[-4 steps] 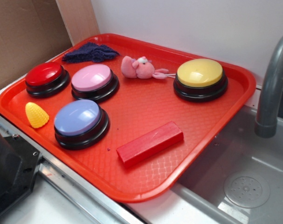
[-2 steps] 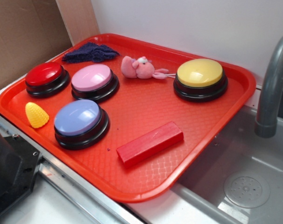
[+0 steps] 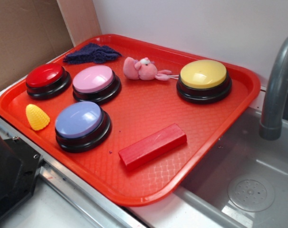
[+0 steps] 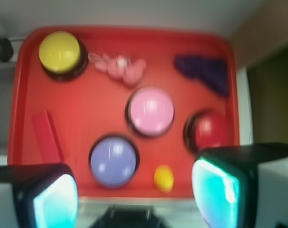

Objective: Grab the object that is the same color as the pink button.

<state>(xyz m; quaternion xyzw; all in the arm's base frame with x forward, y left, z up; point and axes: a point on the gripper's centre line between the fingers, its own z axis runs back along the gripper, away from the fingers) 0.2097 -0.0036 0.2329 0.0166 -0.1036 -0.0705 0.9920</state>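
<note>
The object, a small pink plush animal (image 3: 144, 69) (image 4: 121, 68), lies on the red tray (image 3: 206, 128) between the pink button (image 3: 93, 80) (image 4: 151, 110) and a yellow button (image 3: 203, 75) (image 4: 60, 51). Its thin strings trail toward the yellow button. In the wrist view my gripper (image 4: 134, 192) hangs high above the tray's near edge, far from the plush. It is open, its two cyan pads wide apart with nothing between them. The gripper does not show in the exterior view.
Also on the tray: a red button (image 3: 45, 76), a lavender-blue button (image 3: 79, 120), a yellow corn toy (image 3: 37, 117), a red block (image 3: 152, 145) and a dark blue cloth (image 3: 92, 53). A sink (image 3: 248, 185) and grey faucet (image 3: 277, 90) lie right.
</note>
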